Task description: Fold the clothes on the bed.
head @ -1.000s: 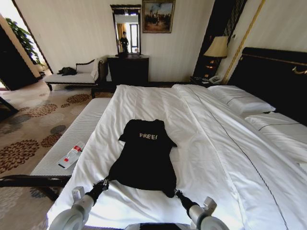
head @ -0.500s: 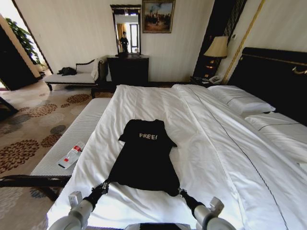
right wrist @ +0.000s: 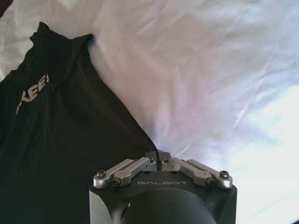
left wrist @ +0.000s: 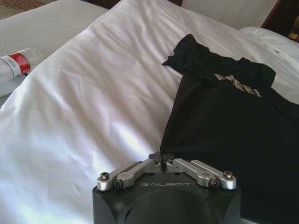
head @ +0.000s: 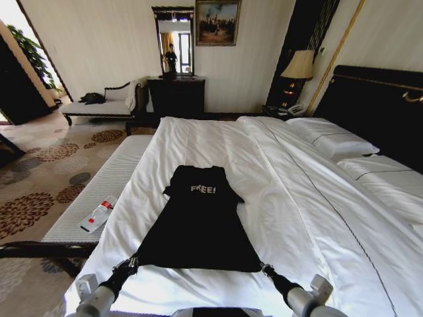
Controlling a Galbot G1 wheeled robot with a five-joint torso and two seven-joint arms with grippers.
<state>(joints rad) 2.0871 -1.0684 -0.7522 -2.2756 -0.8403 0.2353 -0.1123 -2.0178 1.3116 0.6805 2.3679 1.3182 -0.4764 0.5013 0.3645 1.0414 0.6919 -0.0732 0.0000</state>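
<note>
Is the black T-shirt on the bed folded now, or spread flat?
Spread flat, unfolded: the black T-shirt lies print-up on the bed, left gripper and right gripper pinching its hem corners.

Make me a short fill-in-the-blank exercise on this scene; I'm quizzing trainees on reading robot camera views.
1. The black T-shirt lies flat on the white ____ of the bed.
2. The left tool is shut on the shirt's ____ edge, at one corner.
3. The right tool grips the other corner, so the hem is stretched ____ the two tools.
4. A plastic ____ with a red label lies on the bench beside the bed.

Missing words: sheet; bottom; between; bottle
</note>
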